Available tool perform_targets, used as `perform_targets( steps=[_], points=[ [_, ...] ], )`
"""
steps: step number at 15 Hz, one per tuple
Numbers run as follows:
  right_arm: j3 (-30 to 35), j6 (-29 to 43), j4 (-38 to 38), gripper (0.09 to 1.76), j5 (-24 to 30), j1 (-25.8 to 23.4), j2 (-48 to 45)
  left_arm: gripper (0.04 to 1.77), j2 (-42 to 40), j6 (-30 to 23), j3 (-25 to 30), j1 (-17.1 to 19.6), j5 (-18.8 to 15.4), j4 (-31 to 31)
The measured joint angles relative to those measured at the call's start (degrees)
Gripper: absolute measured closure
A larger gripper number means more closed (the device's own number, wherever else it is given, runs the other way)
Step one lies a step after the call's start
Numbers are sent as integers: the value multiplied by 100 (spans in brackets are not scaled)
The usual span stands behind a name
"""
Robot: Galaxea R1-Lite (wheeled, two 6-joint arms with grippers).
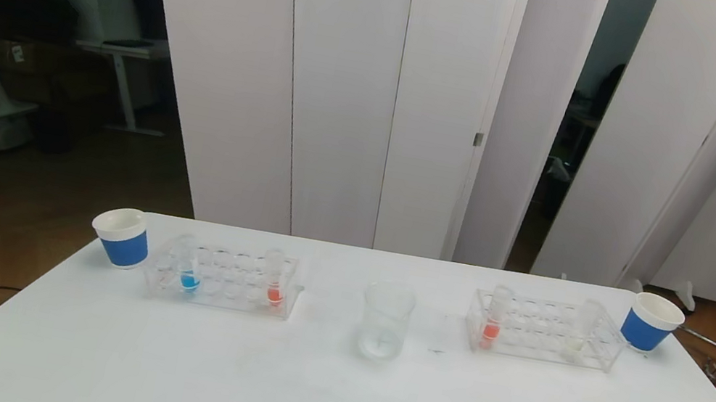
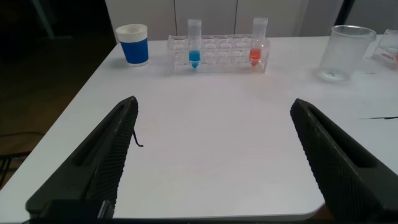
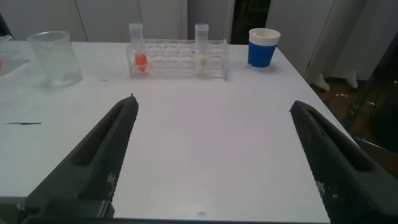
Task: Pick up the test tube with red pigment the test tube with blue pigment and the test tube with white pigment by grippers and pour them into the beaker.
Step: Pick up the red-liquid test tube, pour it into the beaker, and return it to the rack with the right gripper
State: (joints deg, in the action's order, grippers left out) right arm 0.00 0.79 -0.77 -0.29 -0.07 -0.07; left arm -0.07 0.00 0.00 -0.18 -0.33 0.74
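Both my grippers, left point(image 2: 211, 162) and right point(image 3: 211, 162), hang spread and empty; blue tube point(image 2: 194, 43) stands upright ahead of my left, white tube point(image 3: 201, 50) ahead of my right.

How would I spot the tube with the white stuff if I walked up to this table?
Find the clear rack on the right of the white table, beside a blue paper cup. It holds two tubes; the test tube with white pigment stands nearest that cup, pale cream at its bottom, whereas its neighbour holds red-orange.
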Motion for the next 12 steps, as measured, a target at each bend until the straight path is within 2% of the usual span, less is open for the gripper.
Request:
perform_targets(
  steps=[8,12],
  points=[
    [-49,-17,13,10,-41,-22,7,6,0,0,0,0,0,2],
    [-791,-13,388,10,-72,-28,268,6,0,0,0,0,0,2]
  ],
)
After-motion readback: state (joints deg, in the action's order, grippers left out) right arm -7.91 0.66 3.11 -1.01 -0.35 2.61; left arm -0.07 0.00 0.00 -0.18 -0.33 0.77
